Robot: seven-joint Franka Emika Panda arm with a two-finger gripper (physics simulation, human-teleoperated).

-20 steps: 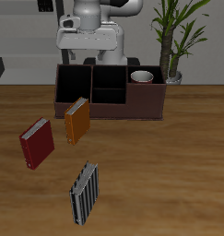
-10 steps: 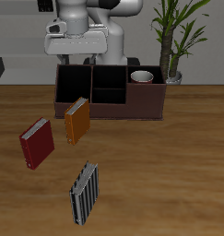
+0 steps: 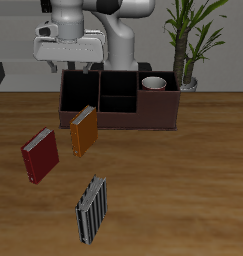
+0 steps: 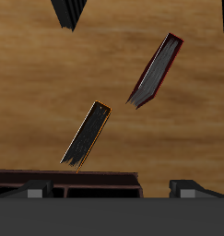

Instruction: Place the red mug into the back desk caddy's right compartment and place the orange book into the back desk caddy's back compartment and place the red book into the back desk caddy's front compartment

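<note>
The red mug [image 3: 153, 82] stands inside the back desk caddy [image 3: 118, 118], in its tall-walled right compartment, with only its pale rim showing. On the table in front of the caddy lies the orange book [image 3: 84, 131] [image 4: 86, 135]. The red book [image 3: 39, 155] [image 4: 155, 71] lies nearer the table's front edge. My gripper [image 3: 72, 68] [image 4: 109, 192] hangs open and empty above the caddy's low-walled end section, away from the mug. In the wrist view the caddy's rim [image 4: 67, 175] shows just beyond my fingertips.
A grey-and-black striped book [image 3: 91, 209] [image 4: 69, 11] lies closest to the table's front edge. A potted plant [image 3: 186, 45] stands behind the mug's end of the caddy.
The arm has swung sideways from over the caddy's middle to over its low-walled end, away from the mug. Books, mug and caddy have not moved.
</note>
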